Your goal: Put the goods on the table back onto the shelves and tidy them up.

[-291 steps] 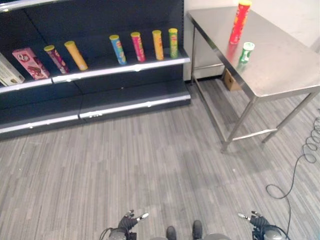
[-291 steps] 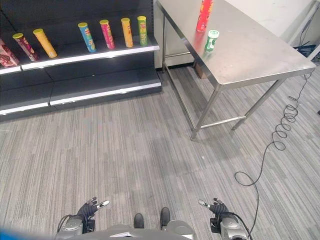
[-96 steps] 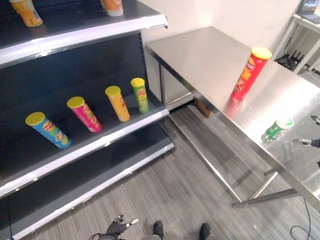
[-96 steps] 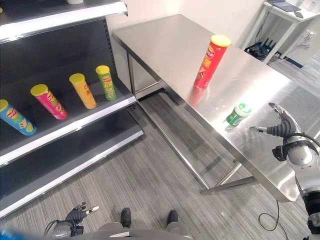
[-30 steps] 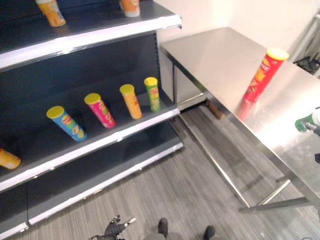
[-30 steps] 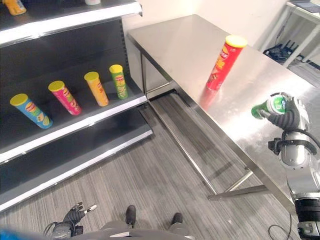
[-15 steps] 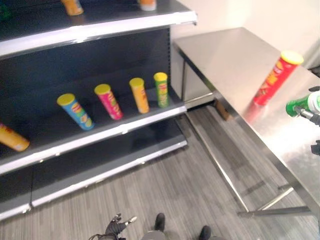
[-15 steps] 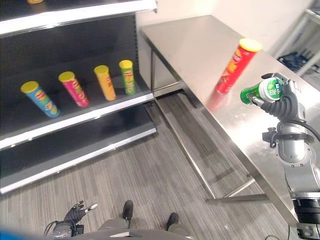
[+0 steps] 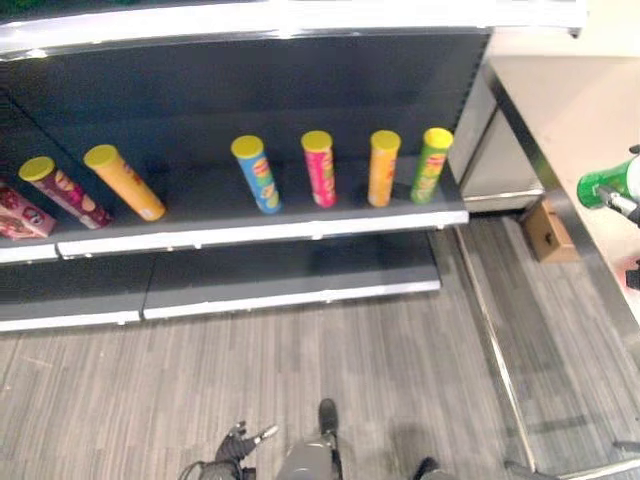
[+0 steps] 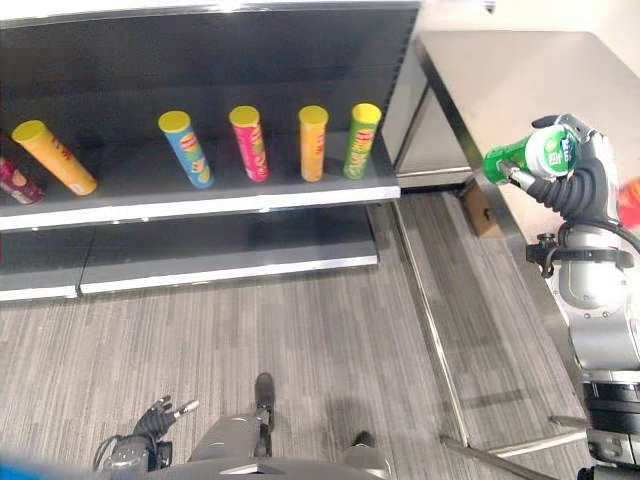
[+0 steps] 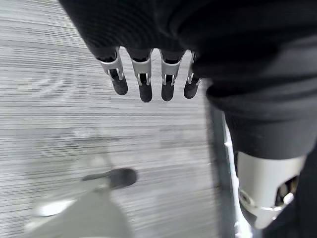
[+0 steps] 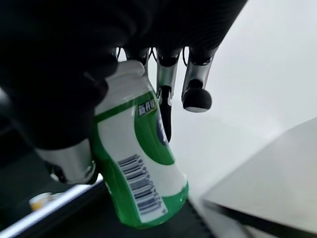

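A short green bottle [image 10: 520, 157] is clasped in the right hand [image 10: 577, 180], lifted clear of the table [image 10: 500, 70] and lying sideways, well right of the shelf [image 10: 200, 205] and its row of tubes [image 10: 248, 143]. The left hand [image 10: 158, 412] hangs low, fingers relaxed and holding nothing. The bottle is best turned upright before it is set down at the shelf's right end, beside the green tube [image 10: 361, 140], which must not be knocked.

We see bright, even light from above. Strong glare lies on the silver edge strip of the dark shelf [image 9: 250, 233] and on the shiny steel table [image 10: 500, 70]; the left wrist view is blurred.
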{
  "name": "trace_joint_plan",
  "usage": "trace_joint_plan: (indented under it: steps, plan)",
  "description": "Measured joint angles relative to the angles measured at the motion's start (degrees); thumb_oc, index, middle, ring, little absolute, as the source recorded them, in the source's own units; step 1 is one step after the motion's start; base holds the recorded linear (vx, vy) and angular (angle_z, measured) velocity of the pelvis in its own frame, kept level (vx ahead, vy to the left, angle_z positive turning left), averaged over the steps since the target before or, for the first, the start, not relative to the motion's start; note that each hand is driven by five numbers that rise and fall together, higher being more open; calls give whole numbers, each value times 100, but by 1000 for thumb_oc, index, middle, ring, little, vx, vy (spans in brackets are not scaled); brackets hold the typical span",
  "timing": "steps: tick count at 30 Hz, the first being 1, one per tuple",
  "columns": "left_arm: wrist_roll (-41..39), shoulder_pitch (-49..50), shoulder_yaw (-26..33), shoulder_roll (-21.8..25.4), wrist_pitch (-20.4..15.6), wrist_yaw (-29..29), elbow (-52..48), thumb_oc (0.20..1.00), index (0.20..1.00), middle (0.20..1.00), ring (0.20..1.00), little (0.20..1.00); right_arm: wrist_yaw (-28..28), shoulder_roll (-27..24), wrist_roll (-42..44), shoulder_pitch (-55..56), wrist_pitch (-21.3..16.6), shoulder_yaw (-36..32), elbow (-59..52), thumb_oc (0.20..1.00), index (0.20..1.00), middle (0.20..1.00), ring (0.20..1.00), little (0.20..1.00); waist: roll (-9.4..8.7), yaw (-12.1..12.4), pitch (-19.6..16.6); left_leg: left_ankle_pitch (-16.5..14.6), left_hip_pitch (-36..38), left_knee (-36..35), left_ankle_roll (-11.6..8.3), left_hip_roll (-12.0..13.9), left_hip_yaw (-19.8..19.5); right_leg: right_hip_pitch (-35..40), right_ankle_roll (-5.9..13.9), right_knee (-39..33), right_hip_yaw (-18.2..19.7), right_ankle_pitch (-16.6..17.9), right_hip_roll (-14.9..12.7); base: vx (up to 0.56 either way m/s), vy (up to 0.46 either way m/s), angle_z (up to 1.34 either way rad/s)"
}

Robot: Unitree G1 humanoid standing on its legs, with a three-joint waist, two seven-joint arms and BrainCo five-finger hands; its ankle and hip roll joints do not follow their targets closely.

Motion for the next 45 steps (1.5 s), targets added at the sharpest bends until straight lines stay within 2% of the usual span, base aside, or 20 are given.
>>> trace_joint_plan:
  steps: [3,5,6,7,9,10,11,12,13,14,16,18,19,24,29,31,41,42,43,45]
  plan:
    - [0,-5,3,65,-13,10,-117,1000,1000,1000,1000,1000,-23,-4,-104,7,-1,2,12,200,200,200,200,200,-40,23,-20,-188,140,65,118,-151,-177,-226,-27,1007,141,-94,-241,140,205,31]
    - [0,29,-12,117,20,10,-27,1000,1000,1000,1000,1000,-28,-22,-104,11,16,-8,-1,200,200,200,200,200,-61,-35,-47,-284,314,74,238,-276,-331,-521,-24,2083,582,-78,-537,163,187,45]
    - [0,9,-79,175,23,9,62,1000,1000,1000,1000,1000,-43,-67,-108,26,17,-7,-10,200,200,200,200,200,-71,-106,-32,-374,447,93,384,-414,-529,-829,-38,2987,1006,185,-717,214,58,86]
    - [0,12,-181,262,25,9,62,1000,1000,1000,1000,1000,-47,-135,-128,146,12,-1,-17,200,200,200,200,200,6,-235,-17,-416,599,41,470,-374,-735,-1494,98,3937,1692,214,-674,138,-13,64]
    - [-3,45,-137,313,21,24,5,1000,1000,1000,1000,1000,-33,-257,-160,146,8,22,-121,200,200,200,200,200,142,-178,20,-352,656,-29,495,-236,-719,-1977,91,2963,1821,-367,-252,124,-64,31]
    - [-2,53,-130,340,24,17,9,1000,1000,1000,1000,1000,-33,-314,-159,151,3,22,-197,200,200,200,200,200,132,-243,27,-359,681,-35,486,-264,-826,-2083,82,2343,1722,-393,-138,228,-108,37]
    - [-2,15,-148,314,20,11,21,1000,1000,1000,1000,1000,-27,-410,-156,145,-20,22,-270,200,200,200,200,200,102,-255,51,-422,834,-93,429,-308,-956,-2262,35,1611,1745,-339,179,220,-113,88]
    - [4,-126,-163,262,24,-2,185,1000,1000,1000,1000,1000,-33,-573,-148,186,-75,-20,-437,200,200,200,200,200,86,-424,80,-510,902,-92,363,-356,-1266,-2336,17,281,2822,-115,898,178,-109,107]
    - [26,-151,-167,234,28,-23,177,1000,1000,1000,1000,1000,-33,-590,-147,261,-83,-181,-592,200,200,200,200,200,30,-534,119,-470,970,-125,404,-436,-1409,-2335,142,-161,3113,105,1080,121,-160,133]
    - [128,-161,-173,205,25,-42,107,1000,1000,1000,1000,1000,-34,-592,-144,284,-93,-288,-683,200,200,200,200,200,-40,-610,137,-465,1120,-163,427,-546,-1555,-2302,-16,-111,2935,296,1035,106,-160,103]
    - [214,-109,-176,55,-8,-52,10,1000,1000,1000,1000,1000,-25,-702,-89,269,-173,-405,-719,200,200,200,200,200,31,-566,27,-516,1362,-345,400,-567,-1812,-2054,-130,182,2541,392,879,89,-125,64]
    - [218,-52,-171,43,-18,-61,-38,1000,1000,1000,1000,1000,-7,-861,-57,192,-243,-461,-729,200,200,200,200,200,-119,-406,-14,-626,1388,-344,259,-657,-1821,-1605,-196,-244,2471,959,645,100,-139,9]
    - [216,-5,-125,-10,11,-39,60,1000,1000,1000,1000,1000,23,-827,3,89,-256,-393,-666,200,200,200,200,200,-55,-387,-22,-657,1390,-319,142,-522,-1794,-1393,-325,-649,2381,1265,794,74,-109,4]
    - [218,122,-165,-165,1,-72,33,1000,1000,1000,1000,1000,101,-1098,495,-300,-280,-459,-663,200,200,200,200,200,-22,-389,-20,-911,1532,-156,-264,-83,-1779,-1059,-643,-705,2244,1043,1236,80,-116,4]
    - [216,52,-184,-179,-17,-97,18,1000,1000,1000,1000,1000,245,-1531,1285,-1178,-440,-109,28,200,200,200,200,200,-36,-361,-33,-935,1573,-338,-296,98,-1816,-1054,-688,-715,2103,1002,1372,43,-70,13]
    - [209,153,-195,-125,-15,-99,23,1000,1000,1000,1000,1000,398,-1834,1795,-1588,-515,374,521,200,200,200,200,200,-103,-294,-80,-933,1536,-314,-298,94,-1831,-1054,-651,-733,2048,972,1349,29,-54,11]
    - [147,421,-428,-6,-30,-245,68,1000,1000,1000,1000,1000,1563,-2377,3446,-2923,-510,2282,1697,200,200,200,200,200,-217,-122,-251,-919,1423,-197,-295,87,-1884,-1087,-674,-732,1941,1016,1333,2,-8,3]
    - [110,389,-517,6,-51,-273,74,1000,1000,1000,1000,1000,1772,-2377,3697,-3579,-477,3036,2427,200,200,200,200,200,-260,-65,-299,-917,1418,-196,-295,74,-1901,-1087,-683,-729,1915,1022,1316,-14,-11,4]
    - [110,385,-528,9,-55,-274,74,1000,1000,1000,1000,1000,1780,-2377,3706,-3627,-468,3092,2505,200,200,200,200,200,-264,-60,-306,-917,1415,-196,-295,73,-1907,-1087,-682,-728,1910,1021,1314,-18,-14,17]
    - [103,298,-640,12,-75,-286,127,1000,1000,1000,1000,1000,1885,-2324,3783,-4695,-261,4206,3433,200,200,200,200,200,-323,10,-349,-891,1348,-180,-285,39,-2007,-1100,-719,-729,1822,1047,1267,-12,-11,21]
